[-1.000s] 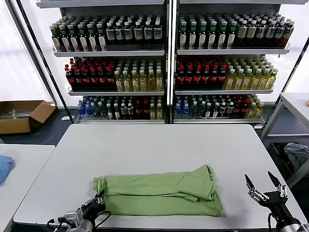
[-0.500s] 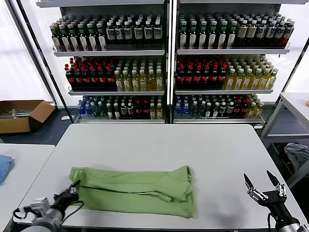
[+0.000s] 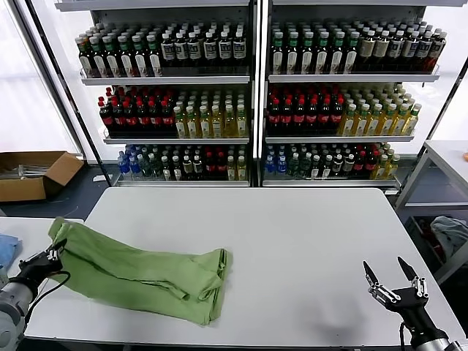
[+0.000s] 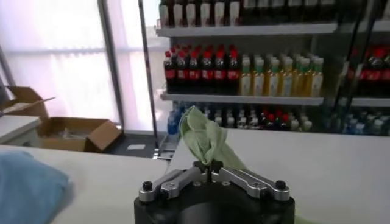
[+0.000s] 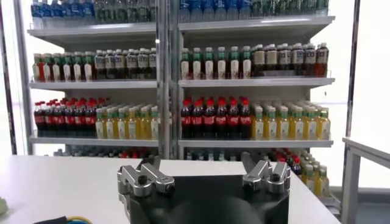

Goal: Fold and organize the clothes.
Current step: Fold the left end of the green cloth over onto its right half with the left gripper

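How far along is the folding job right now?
Done: the green shirt already lies folded into a long strip on the white table. In hand: the left hand is shut on the shirt's corner, lifting it at the table's left edge. Left: laying it down neatly and finishing the fold. The right hand waits open at the near right corner.

A white table (image 3: 292, 241) carries a folded green shirt (image 3: 146, 274), apparently overhanging its left edge.
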You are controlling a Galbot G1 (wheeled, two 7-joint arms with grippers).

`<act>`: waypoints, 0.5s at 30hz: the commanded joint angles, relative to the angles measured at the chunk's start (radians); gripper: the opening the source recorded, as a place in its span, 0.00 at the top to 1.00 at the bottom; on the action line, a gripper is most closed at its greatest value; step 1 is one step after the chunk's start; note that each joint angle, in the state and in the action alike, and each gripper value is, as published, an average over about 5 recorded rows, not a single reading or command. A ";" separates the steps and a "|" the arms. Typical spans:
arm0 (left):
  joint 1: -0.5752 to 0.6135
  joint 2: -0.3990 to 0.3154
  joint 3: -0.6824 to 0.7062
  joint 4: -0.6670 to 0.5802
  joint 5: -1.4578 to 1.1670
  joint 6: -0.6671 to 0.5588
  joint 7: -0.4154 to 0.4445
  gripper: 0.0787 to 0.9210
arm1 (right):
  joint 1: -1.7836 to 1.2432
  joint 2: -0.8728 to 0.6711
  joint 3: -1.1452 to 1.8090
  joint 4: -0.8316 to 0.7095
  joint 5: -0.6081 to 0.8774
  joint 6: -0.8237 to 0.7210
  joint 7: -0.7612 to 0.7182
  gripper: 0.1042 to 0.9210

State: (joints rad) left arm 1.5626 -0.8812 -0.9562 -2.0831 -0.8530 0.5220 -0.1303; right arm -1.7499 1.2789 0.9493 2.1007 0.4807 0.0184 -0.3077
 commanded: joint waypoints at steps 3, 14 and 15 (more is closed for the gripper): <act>-0.042 -0.067 0.331 -0.238 -0.037 0.044 -0.053 0.98 | -0.021 0.006 -0.007 0.018 0.002 0.010 0.000 0.12; -0.125 -0.147 0.523 -0.138 -0.052 0.032 -0.091 0.98 | -0.050 0.042 -0.032 0.033 -0.006 0.030 0.000 0.12; -0.132 -0.155 0.533 -0.129 -0.055 0.030 -0.092 0.98 | -0.049 0.044 -0.032 0.034 -0.006 0.030 0.000 0.12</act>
State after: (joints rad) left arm 1.4763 -0.9841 -0.5984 -2.2046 -0.8918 0.5442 -0.1998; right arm -1.7854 1.3152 0.9240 2.1283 0.4763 0.0432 -0.3072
